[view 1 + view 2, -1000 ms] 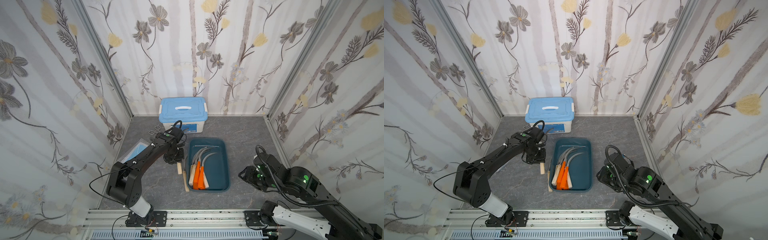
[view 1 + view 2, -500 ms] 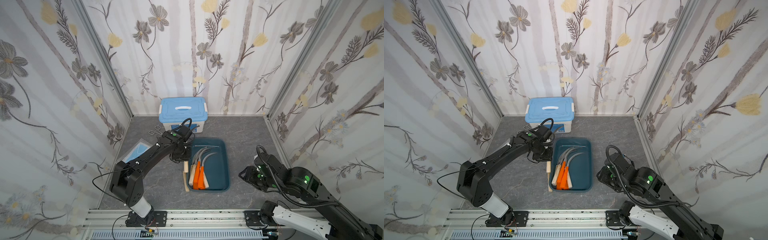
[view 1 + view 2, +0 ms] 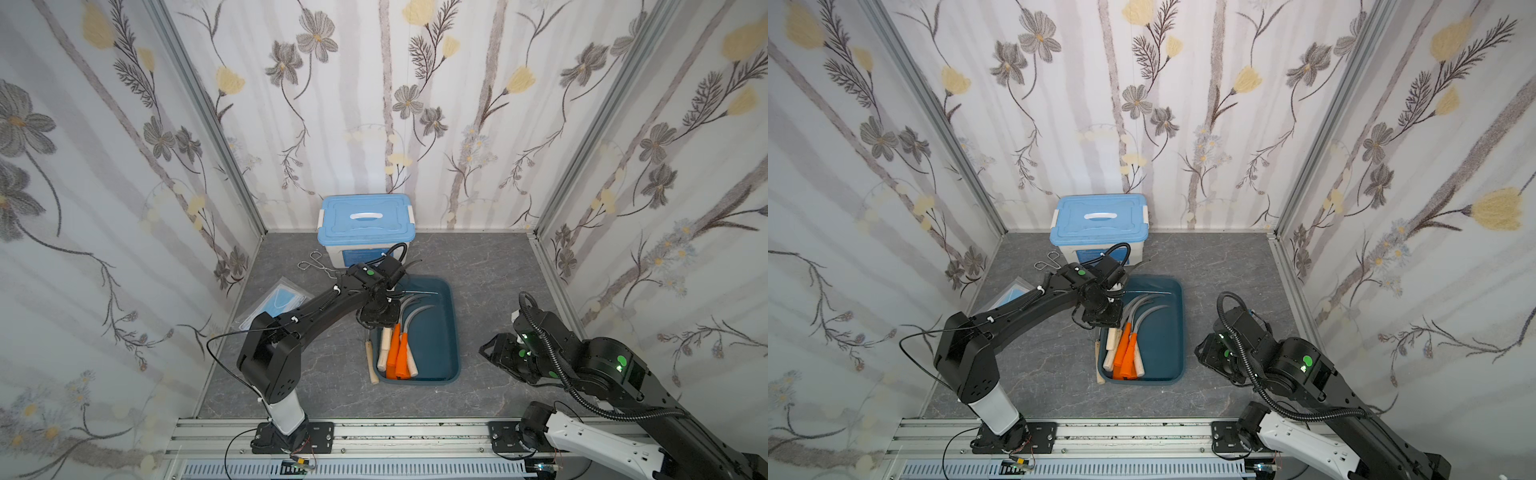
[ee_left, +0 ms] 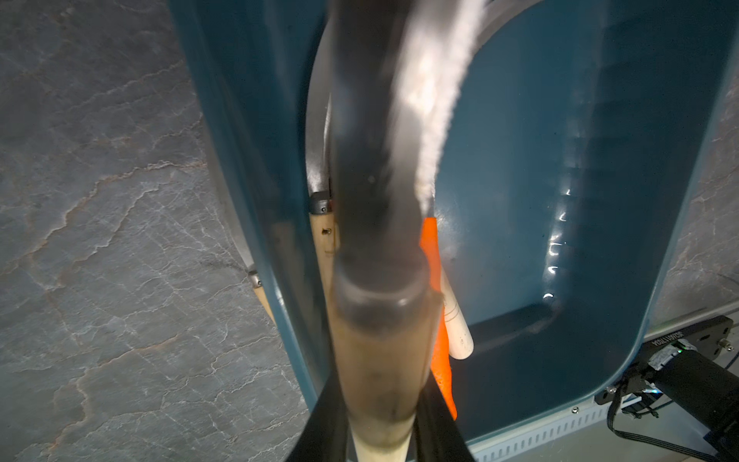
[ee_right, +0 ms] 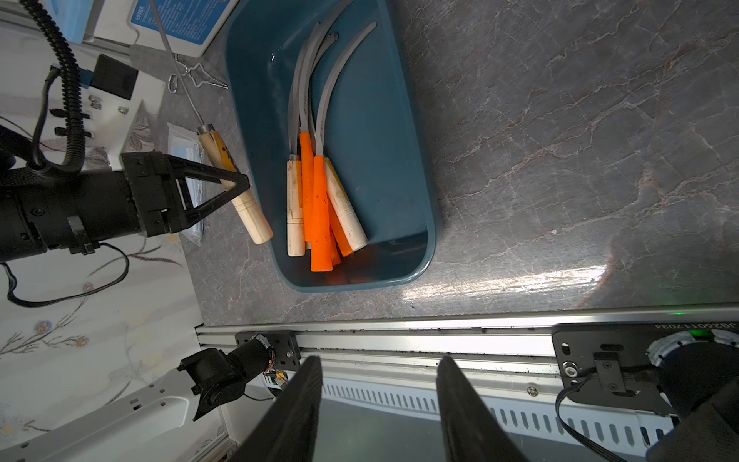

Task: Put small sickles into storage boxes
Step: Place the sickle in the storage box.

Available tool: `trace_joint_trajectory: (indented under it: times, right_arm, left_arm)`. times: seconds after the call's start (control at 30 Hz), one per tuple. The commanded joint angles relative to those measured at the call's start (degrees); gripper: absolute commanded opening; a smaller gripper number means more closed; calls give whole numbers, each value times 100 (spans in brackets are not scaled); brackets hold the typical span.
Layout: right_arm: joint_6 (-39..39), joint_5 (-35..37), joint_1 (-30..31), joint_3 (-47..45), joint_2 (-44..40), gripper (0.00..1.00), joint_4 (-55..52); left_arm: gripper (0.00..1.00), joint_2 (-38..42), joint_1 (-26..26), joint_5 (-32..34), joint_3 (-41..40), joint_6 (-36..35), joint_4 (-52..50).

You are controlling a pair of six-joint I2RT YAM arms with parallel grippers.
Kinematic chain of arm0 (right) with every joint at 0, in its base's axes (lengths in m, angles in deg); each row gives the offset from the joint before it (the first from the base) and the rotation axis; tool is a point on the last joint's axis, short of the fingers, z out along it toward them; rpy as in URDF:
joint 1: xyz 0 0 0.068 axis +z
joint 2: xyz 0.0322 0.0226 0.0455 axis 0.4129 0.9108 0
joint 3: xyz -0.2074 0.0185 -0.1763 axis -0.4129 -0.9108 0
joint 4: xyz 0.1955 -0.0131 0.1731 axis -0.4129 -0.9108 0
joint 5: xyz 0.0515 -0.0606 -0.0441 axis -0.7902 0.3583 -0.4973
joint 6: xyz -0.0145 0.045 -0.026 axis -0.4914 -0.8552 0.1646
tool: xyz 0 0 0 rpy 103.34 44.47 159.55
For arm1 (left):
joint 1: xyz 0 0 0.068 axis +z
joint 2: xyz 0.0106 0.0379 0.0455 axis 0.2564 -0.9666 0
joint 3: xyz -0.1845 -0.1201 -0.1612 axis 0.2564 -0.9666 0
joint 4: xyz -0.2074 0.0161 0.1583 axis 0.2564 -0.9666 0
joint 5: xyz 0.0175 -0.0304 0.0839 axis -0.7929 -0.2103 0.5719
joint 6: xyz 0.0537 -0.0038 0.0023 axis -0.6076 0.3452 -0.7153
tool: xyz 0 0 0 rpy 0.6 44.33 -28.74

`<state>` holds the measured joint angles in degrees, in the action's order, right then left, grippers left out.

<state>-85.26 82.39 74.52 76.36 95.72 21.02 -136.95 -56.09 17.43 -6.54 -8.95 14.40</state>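
The left gripper (image 5: 242, 185) has swung from beside the teal tray (image 3: 436, 332) to over its left rim, fingers (image 5: 208, 167) pinching the pale handle of a wooden-handled sickle (image 5: 251, 218); that sickle runs along the tray's long axis, handle toward the base rail (image 3: 415, 432), blade toward the back wall (image 3: 415, 124); the stowed sickles (image 3: 397, 353) lie likewise inside the tray; another sickle (image 3: 372, 365) lies on the table (image 3: 332, 374) just beside it; the right gripper (image 5: 379, 362) hangs empty, fingers spread.

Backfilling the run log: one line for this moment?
left tool: shut on wooden-handled sickle over tray; right tool: open, empty; table: loose sickle beside tray
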Motion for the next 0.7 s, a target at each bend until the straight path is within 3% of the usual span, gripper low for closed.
trace_joint_trajectory:
  times: [0.0, 0.67]
  right_arm:
    - [-38, 150, -4, 28, -8, 49, -47]
    - [-236, 198, -3, -165, -442, 49, -262]
  left_arm:
    - [0, -153, -97, -34, 247, -118, 62]
    - [0, -809, -626, -130, 311, -28, 107]
